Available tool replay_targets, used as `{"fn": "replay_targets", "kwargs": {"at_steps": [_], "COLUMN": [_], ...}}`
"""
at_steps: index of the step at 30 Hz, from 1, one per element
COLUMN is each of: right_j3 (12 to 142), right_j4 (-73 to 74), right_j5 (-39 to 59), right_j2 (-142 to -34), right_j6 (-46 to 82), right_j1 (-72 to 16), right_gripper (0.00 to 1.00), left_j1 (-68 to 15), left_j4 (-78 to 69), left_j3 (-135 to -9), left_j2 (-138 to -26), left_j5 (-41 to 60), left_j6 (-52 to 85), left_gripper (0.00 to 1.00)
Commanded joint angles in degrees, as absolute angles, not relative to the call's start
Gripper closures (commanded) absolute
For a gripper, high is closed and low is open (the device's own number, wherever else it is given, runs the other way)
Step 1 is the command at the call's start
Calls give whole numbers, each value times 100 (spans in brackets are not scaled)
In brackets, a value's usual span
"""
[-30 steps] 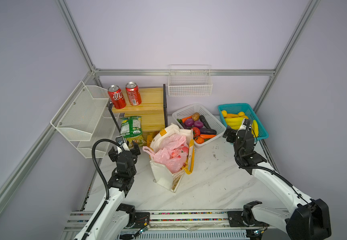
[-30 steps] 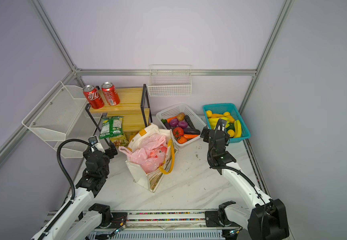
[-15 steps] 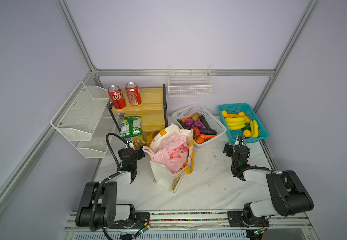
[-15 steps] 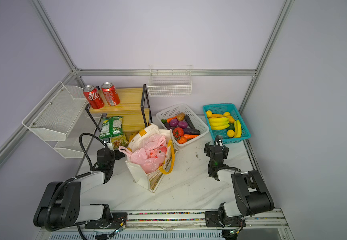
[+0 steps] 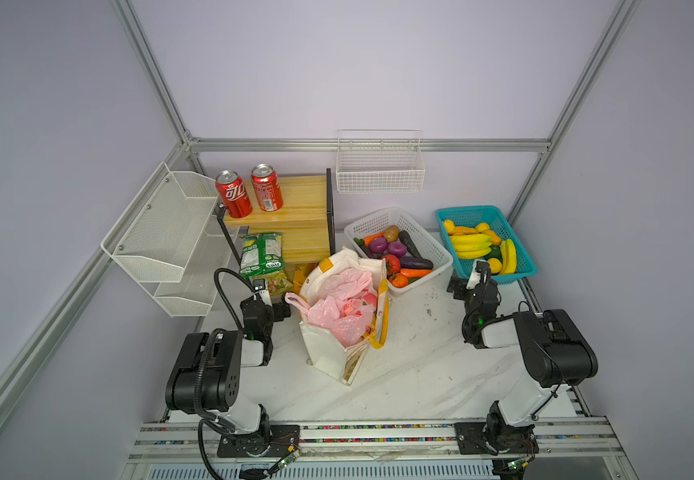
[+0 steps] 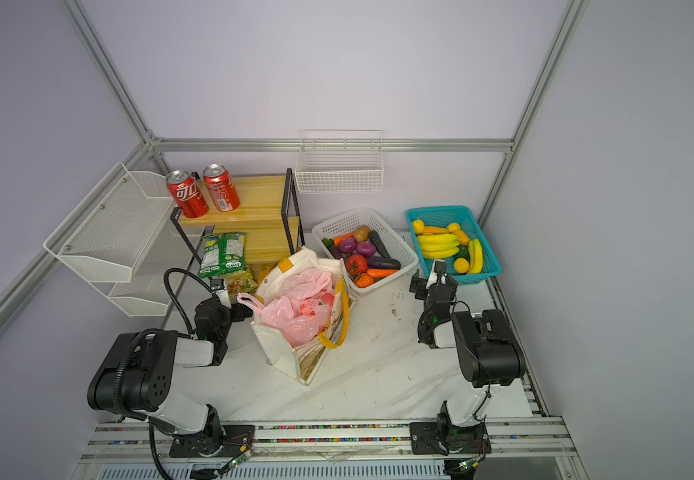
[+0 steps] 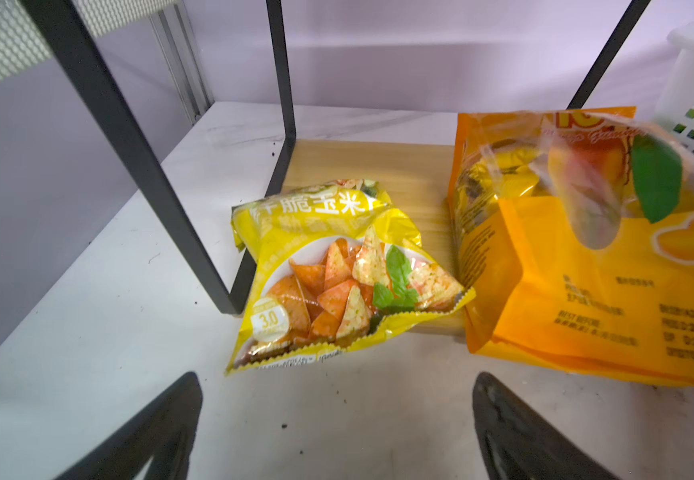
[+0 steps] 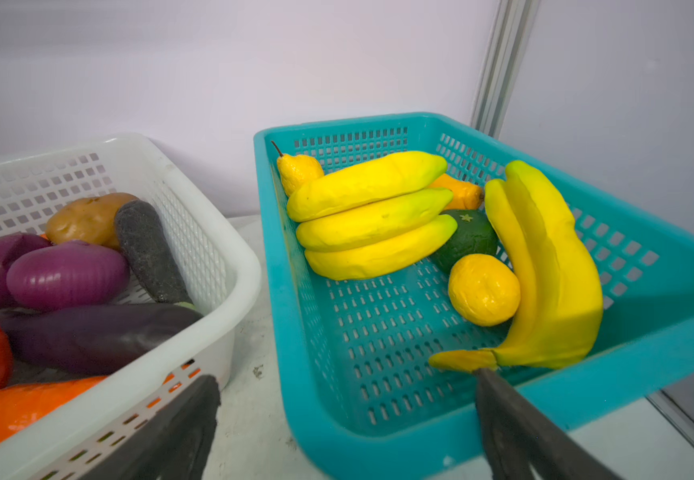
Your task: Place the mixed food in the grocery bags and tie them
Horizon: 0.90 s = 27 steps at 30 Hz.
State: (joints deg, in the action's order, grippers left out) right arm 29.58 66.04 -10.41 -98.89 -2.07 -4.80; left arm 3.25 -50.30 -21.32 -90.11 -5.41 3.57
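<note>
The cream canvas tote (image 5: pixel 328 353) (image 6: pixel 283 353) stands mid-table with the pink plastic bag (image 5: pixel 343 309) (image 6: pixel 295 311) bunched in its mouth; what lies under the plastic is hidden. My left gripper (image 5: pixel 271 305) (image 6: pixel 228 305) (image 7: pixel 337 378) is open and empty, low over the table left of the tote. It faces a yellow crisp packet (image 7: pixel 337 270) and an orange pouch (image 7: pixel 586 257) at the shelf's foot. My right gripper (image 5: pixel 472 286) (image 6: pixel 434 286) (image 8: pixel 347 374) is open and empty at the teal basket's near corner. A round yellow-orange fruit (image 8: pixel 484 289) lies inside that basket.
Two red cola cans (image 5: pixel 249 193) stand on the wooden shelf (image 5: pixel 299 199), with a green crisp packet (image 5: pixel 261 253) below. The white basket (image 5: pixel 436 249) holds vegetables; the teal basket (image 5: pixel 519 253) holds bananas. Wire racks (image 5: pixel 158 237) line the left wall; a wire basket (image 5: pixel 378 166) hangs behind.
Both arms have folded down and back toward their bases, bringing the grippers lower over the table. Both grippers stay open and empty. The tote and pink bag have not moved.
</note>
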Motion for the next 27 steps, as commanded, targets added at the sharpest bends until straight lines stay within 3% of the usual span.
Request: {"fn": "replay_targets", "kwargs": {"at_steps": [1,5,27], "right_j3": [2867,2668,2680], "right_j4": [7204,7753,7627], "right_j5": [-599,-542,-598], "right_j2": [-10095,-10228,-10191], "right_j6": [-211,-294,-283], "right_j1": [-396,-396,-404], "right_gripper": [3,3,3], "left_j1": [346,339,339], "left_j4": [-5556,-5501,-5495], "left_j3": [-2072,-2109,-2109], "left_j2": [-8965,-8978,-8971], "left_j5": [-389,-343,-343], "left_j6": [246,176,171], "left_gripper": [0,0,1]}}
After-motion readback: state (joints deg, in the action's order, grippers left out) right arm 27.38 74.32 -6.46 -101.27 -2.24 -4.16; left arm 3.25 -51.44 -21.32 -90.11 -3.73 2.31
